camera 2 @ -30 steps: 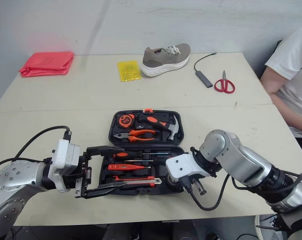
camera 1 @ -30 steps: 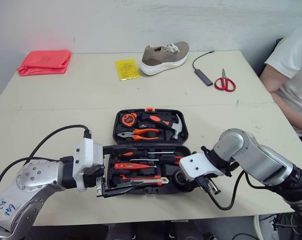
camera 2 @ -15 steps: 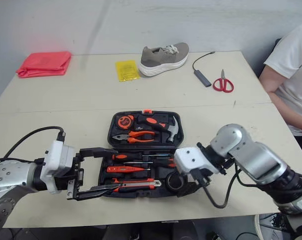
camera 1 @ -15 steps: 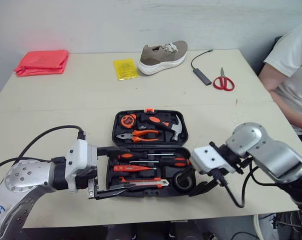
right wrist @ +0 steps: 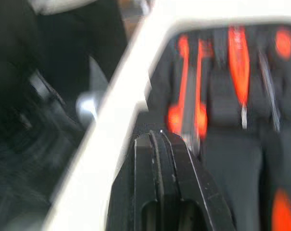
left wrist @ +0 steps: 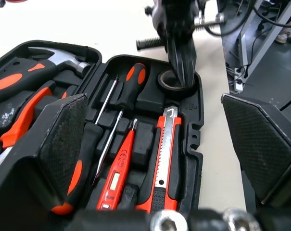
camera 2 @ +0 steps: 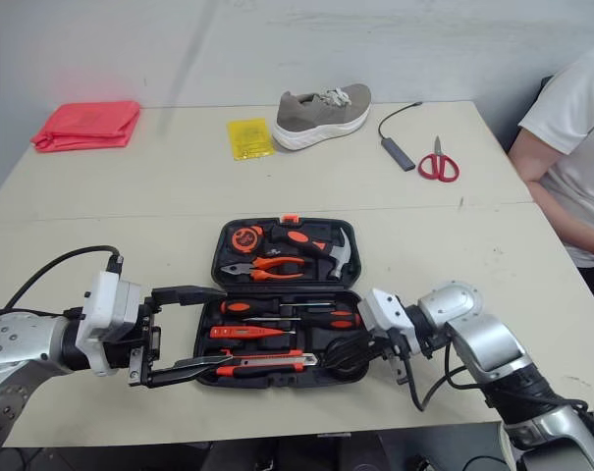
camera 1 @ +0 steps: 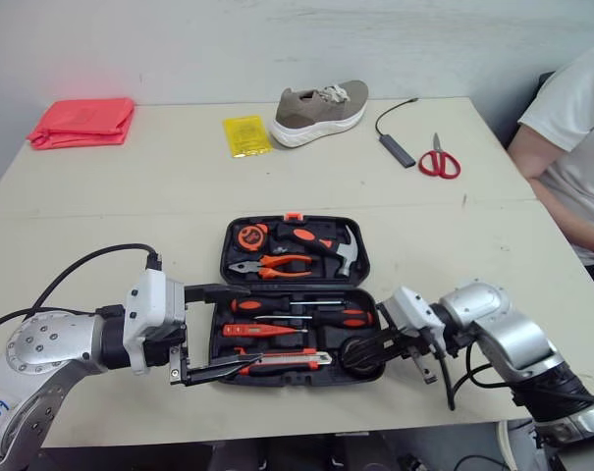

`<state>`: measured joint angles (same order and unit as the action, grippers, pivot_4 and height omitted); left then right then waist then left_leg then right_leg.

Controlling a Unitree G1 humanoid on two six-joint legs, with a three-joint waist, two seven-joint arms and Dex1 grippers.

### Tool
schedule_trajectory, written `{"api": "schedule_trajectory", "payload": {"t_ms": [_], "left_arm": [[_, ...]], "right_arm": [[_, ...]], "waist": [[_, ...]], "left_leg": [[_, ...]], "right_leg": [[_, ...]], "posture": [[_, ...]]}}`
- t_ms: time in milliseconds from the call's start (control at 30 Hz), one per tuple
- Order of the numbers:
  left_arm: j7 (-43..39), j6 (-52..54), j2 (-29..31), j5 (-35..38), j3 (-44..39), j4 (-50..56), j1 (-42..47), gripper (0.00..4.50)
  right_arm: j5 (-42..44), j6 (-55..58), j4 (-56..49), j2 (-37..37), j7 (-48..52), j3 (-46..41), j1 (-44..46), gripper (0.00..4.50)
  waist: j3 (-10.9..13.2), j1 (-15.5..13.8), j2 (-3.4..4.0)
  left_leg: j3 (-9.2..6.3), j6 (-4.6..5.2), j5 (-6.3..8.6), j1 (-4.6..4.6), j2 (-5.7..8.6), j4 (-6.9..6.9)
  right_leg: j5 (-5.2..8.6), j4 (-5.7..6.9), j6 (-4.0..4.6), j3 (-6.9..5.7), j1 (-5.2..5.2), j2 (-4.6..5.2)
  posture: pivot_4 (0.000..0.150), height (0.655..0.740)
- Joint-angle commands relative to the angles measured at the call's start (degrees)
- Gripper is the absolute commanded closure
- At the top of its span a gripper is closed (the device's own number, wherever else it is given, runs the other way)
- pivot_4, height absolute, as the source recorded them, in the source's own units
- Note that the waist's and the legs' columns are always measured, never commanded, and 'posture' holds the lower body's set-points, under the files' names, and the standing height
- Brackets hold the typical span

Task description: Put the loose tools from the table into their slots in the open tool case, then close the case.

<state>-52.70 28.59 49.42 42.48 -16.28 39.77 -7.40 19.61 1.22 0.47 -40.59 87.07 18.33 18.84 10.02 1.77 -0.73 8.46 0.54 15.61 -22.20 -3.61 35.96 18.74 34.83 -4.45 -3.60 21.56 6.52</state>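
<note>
Now right end effector lowered, fingers together at tape roll, left end effector wide.

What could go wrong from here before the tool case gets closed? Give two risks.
The right end effector has its shut fingers poked at the tape roll; pulling back might drag it from its slot. The left end effector hangs open over the case, beside the knife; it may knock the knife or block the lid.
</note>
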Motion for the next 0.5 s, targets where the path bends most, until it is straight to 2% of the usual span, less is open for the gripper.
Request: {"api": "schedule_trajectory", "payload": {"t_ms": [33, 100, 233, 333, 433, 500], "left_arm": [[0.1, -1.1, -0.6, -0.4, -3.5, -0.4, -2.2, 0.0], [0.1, -1.2, -0.8, -0.7, -4.7, -1.0, -3.6, 0.0], [2.4, -0.7, -1.6, -2.7, -11.8, -5.1, -8.0, 0.0], [4.9, -0.4, -3.7, -3.5, -17.8, -10.4, -10.4, 0.73], [6.7, 0.0, -4.3, -5.3, -18.9, -13.5, -11.2, 2.11], [8.2, 0.6, -4.2, -6.4, -17.6, -14.8, -10.0, 2.96]], "right_arm": [[-6.5, -5.0, 3.7, -0.6, -1.0, 1.9, -1.4, 4.47], [-7.2, -6.6, 4.6, -0.3, -2.0, 1.7, -1.2, 4.47], [3.4, 3.8, -3.2, 0.2, -5.2, -4.5, -0.6, 4.47], [13.0, 17.0, -9.0, -2.8, -9.6, -12.2, 0.8, 4.5], [12.7, 20.7, -7.2, -5.8, -11.8, -16.1, 1.7, 4.5], [10.1, 19.1, -2.7, -6.4, -13.2, -17.6, 1.9, 4.5]], "waist": [[0.0, 0.1, -0.04], [-0.1, 0.0, -0.09], [-0.1, 0.1, -0.17], [0.1, 0.0, 0.09], [0.1, -0.2, 0.01], [0.0, -0.4, -0.1]], "left_leg": [[0.0, 0.0, 0.0, 0.01, -0.02, 0.0], [-0.03, -0.02, 0.0, 0.06, -0.04, -0.01], [-0.06, -0.03, 0.01, 0.05, -0.06, -0.01], [-0.05, -0.03, 0.01, -0.07, -0.05, -0.02], [-0.06, -0.05, 0.03, -0.09, -0.04, -0.1], [-0.06, -0.06, 0.03, -0.11, -0.02, -0.2]], "right_leg": [[0.0, 0.01, 0.0, 0.0, 0.0, -0.01], [0.01, 0.01, 0.01, -0.02, -0.02, -0.01], [0.11, 0.01, 0.22, 0.04, 0.03, -0.01], [0.13, 0.03, 0.34, 0.14, 0.18, 0.02], [0.17, 0.0, 0.41, 0.13, 0.57, 0.03], [0.17, -0.1, 0.42, 0.11, 0.6, 0.04]], "posture": [[0.15, 0.74], [0.15, 0.74], [0.15, 0.74], [0.15, 0.74], [0.15, 0.74], [0.15, 0.74]]}}
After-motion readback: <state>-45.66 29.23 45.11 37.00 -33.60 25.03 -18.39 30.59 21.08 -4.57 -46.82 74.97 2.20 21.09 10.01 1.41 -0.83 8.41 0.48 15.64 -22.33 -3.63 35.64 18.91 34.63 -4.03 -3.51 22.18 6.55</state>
